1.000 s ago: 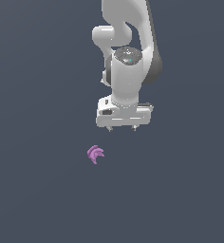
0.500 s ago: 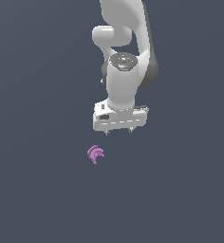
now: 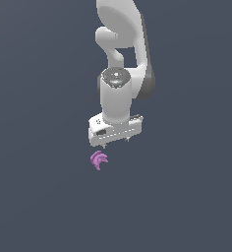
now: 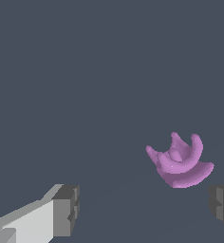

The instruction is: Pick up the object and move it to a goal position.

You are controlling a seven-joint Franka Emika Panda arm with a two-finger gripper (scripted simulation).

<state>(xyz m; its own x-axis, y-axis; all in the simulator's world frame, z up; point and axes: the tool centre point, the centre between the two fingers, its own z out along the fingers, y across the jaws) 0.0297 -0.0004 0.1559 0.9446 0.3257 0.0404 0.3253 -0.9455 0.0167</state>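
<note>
In the wrist view, two grey finger pads [image 4: 66, 210] are seen wide apart, with nothing held between them — the gripper [image 4: 144, 211] is spread and empty. Beyond the pads, the purple-pink object [image 4: 180, 162] is seen lying on the flat dark grey floor [image 4: 85, 71], its curved prongs turned upward from a rounded base. It is placed nearer one finger than the other, off the midline of the gap, and no contact with either finger is shown.

In the exterior view, the gripper [image 3: 116, 142] is held pointing straight down, its white body tilted slightly so that the end toward the exterior view's left sits lower. Only two short fingertips are visible under it. The object [image 3: 99, 160] is found just below and a little toward the exterior view's left of those tips — near, yet apart from them.

Farther up, the white arm [image 3: 120, 93] is carried nearly upright: a thick wrist cylinder stands above the gripper, a dark-edged joint bulges toward the exterior view's right, and the upper link curves out of the top of the picture.
</note>
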